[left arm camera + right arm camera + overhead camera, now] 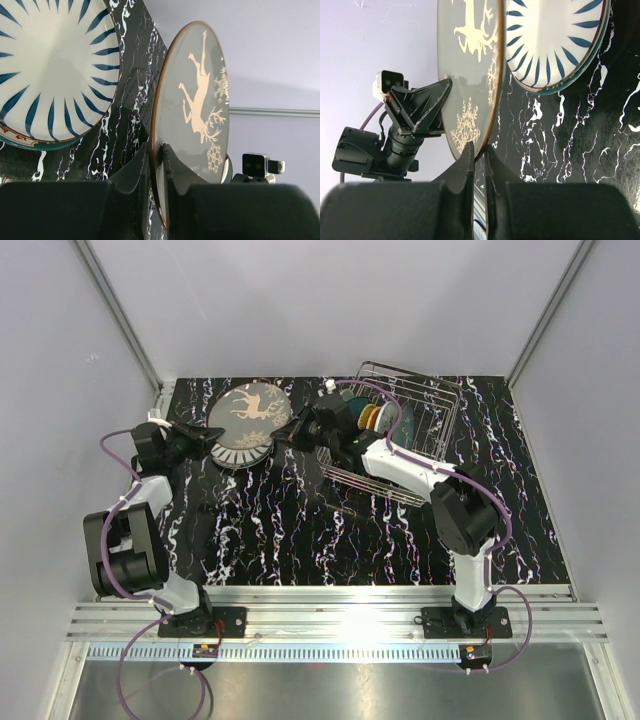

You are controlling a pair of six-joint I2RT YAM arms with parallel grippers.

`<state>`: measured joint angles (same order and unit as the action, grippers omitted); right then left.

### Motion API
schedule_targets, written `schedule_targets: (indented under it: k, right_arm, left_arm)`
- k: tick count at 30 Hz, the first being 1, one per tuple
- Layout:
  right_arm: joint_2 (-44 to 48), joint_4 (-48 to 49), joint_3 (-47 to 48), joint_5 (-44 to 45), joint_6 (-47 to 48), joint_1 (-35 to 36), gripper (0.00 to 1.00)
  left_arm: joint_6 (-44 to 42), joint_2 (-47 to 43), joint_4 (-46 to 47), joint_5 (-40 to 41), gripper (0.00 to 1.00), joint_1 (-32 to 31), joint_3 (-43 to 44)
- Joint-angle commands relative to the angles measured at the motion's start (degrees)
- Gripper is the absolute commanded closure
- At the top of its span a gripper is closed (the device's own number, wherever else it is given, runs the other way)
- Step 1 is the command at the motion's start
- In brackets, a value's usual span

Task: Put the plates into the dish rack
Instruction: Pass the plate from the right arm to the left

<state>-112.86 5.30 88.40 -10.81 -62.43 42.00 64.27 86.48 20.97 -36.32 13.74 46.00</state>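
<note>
Veined black tabletop (300, 530), glossy round deer plate (250, 412)

No lettering, label, brand or number can be read anywhere; the deer plate (195, 100) carries only pictures.

From my remote station, I see the grey-brown deer plate (250, 410) raised at rear left, clear of a stack topped by a white plate with blue rays (50, 70). At rear right, the silver wire dish rack (437, 412) holds an orange-tan plate (371, 418) and a teal plate (405, 423) on edge.
</note>
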Motion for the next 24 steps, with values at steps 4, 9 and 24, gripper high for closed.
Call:
schedule_targets:
  k: [4,9,24]
  right_arm:
    - [3.6,12.5,0.4,-10.5,1.9,3.8,1.0]
    - [4.2,11.1,-0.1,-9.3,3.1,3.8,1.0]
    - [3.3,11.0,-1.6,-8.6,1.6,1.8,0.76]
  left_arm:
    - [-1.1,-1.0,5.1,-14.6,1.0,-4.2,3.0]
    - [-3.2,-1.9,2.3,-14.1,1.0,-4.2,3.7]
    - [1.5,-8.1,-7.9,-7.7,1.0,2.1,0.2]
